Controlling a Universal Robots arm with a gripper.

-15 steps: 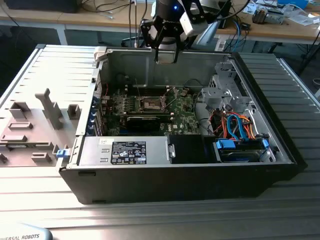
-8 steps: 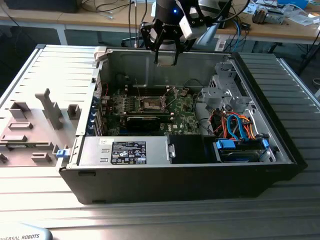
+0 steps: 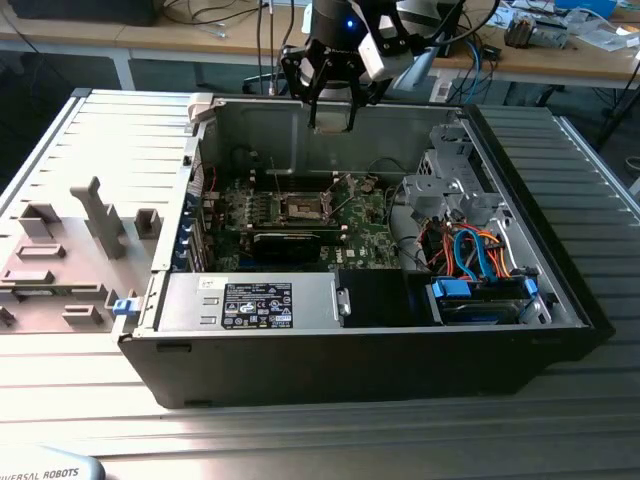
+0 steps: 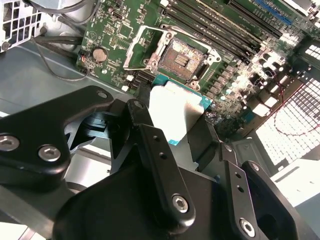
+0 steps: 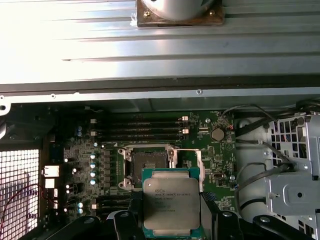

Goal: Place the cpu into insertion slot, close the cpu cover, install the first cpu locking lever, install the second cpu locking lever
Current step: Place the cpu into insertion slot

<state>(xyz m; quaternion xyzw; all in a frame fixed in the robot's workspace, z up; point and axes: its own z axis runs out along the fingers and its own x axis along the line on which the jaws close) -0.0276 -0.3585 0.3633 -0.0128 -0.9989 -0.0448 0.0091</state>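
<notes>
Fine print on cpu (image 5: 171,200) top, stickers (image 3: 258,305) on power supply box (image 3: 318,300): nothing reliably readable.

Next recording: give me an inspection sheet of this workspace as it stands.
Surface: ribbed grey metal table bearing an open black computer case.
Job's things: silver-topped square cpu held clear of the board; dark-centred square insertion slot on the green motherboard empty; silvery cpu cover frame raised open.
Clutter: grey plastic fixtures at the exterior view's left.
Gripper: black gripper shut on the cpu.
Cables: orange and blue cables inside the case.
Surroundings: wooden workbench behind.
</notes>
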